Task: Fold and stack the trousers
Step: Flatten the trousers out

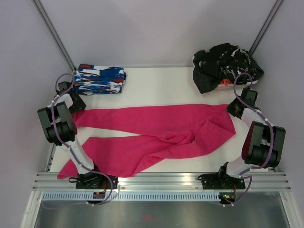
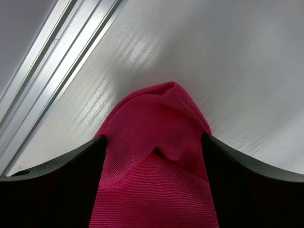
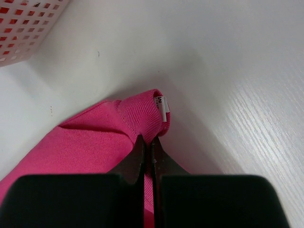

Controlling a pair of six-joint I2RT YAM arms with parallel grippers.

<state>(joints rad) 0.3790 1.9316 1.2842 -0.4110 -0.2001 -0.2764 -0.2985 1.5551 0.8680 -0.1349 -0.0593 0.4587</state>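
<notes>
The trousers (image 1: 156, 128) lie spread across the middle of the overhead frame (legs running toward its left edge). The right gripper (image 3: 148, 142) is pinched tight on one corner of them, at the right of the frame. The left gripper (image 2: 154, 140) stands spread wide, straddling a leg end.

A white tabletop (image 1: 156, 85) with a faint wood-grain texture fills the middle of the top view. Plain pale lilac-grey walls (image 1: 152, 28) close it in at the back and on both sides. Two thin grey metal struts (image 1: 54, 33) slant up along the back corners. Ribbed silver aluminium rails (image 1: 161, 180) run along the near edge, and another such rail (image 2: 52, 71) borders the tabletop's side. Below lies a dull grey floor (image 1: 161, 211). Soft, even light leaves a mild sheen (image 2: 142, 47) on the white surface.
</notes>
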